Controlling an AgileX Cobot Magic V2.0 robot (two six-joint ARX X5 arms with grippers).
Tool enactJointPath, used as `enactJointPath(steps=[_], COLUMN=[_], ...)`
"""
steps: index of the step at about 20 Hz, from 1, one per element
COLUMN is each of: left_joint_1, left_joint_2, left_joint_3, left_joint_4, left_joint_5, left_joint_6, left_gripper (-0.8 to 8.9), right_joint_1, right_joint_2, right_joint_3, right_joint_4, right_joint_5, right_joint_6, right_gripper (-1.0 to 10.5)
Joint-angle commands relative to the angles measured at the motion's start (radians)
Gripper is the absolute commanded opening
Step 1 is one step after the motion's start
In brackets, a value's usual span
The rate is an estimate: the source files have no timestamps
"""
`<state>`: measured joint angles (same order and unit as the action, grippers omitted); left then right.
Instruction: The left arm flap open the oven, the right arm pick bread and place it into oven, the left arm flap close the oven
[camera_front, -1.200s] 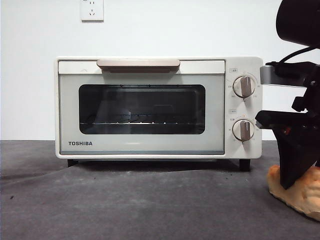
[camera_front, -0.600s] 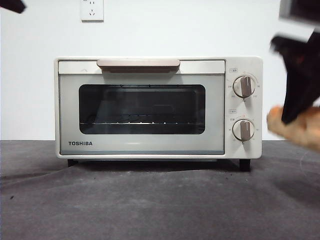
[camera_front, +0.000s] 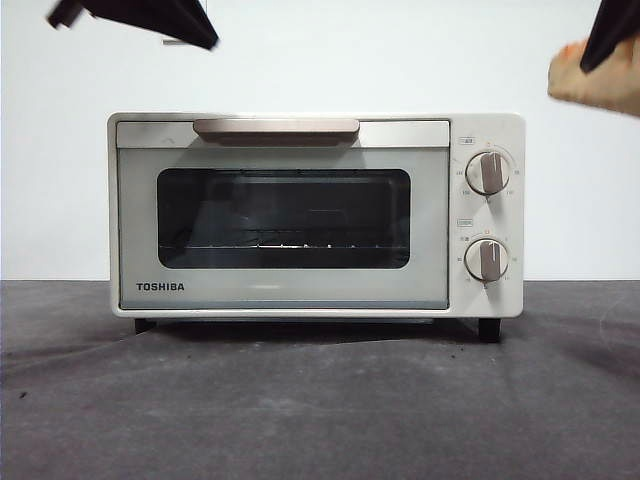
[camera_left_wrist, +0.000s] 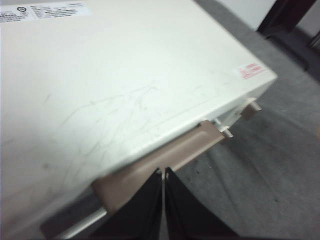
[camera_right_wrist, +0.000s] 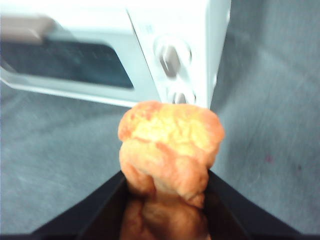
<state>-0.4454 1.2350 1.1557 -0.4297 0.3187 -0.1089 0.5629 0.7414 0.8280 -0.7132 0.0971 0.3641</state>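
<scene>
Grey table (camera_front: 300, 400): bread (camera_right_wrist: 170, 145) clamped in right tool (camera_right_wrist: 167, 200), raised beside closed oven (camera_front: 300, 215).

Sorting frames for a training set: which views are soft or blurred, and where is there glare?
Front view: sharp on the oven, faint reflections in its glass. Left wrist view: soft overall, the handle blurred. Right wrist view: oven top blown out white, oven smeared; the bread in the right tool somewhat soft.

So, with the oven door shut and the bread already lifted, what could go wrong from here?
1. The oven door is shut while the right gripper holds the bread in the air; moving in now would likely hit the glass.
2. The left gripper, jaws together above the handle, might slip off it.
</scene>
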Motion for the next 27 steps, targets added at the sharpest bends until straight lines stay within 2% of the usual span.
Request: enactJointPath(steps=[1,8,19,27], left_joint_1=[-0.029,-0.090,-0.114,-0.121], left_joint_2=[0.066,0.170,0.205,0.217], left_joint_3=[0.050,0.068,0.068,0.068], left_joint_4=[0.008,0.030,0.061,0.047], left_joint_5=[-0.040,-0.124,-0.178,-0.182], left_joint_6=[0.046,0.076,0.127,0.127], left_gripper=[0.18,0.18,0.17,0.16], right_joint_1=[0.009,0.009,0.009,0.009], right_joint_2=[-0.010,-0.013,-0.013,-0.013], right_joint_3=[0.027,0.031,0.031,0.031], right_joint_4=[0.002,-0.002,-0.012,-0.013], right_joint_5=[-0.002,-0.003,-0.002,-0.002], right_joint_6=[-0.013,-0.018,-0.025,-0.028], right_gripper=[2.0,2.0,2.0,2.0])
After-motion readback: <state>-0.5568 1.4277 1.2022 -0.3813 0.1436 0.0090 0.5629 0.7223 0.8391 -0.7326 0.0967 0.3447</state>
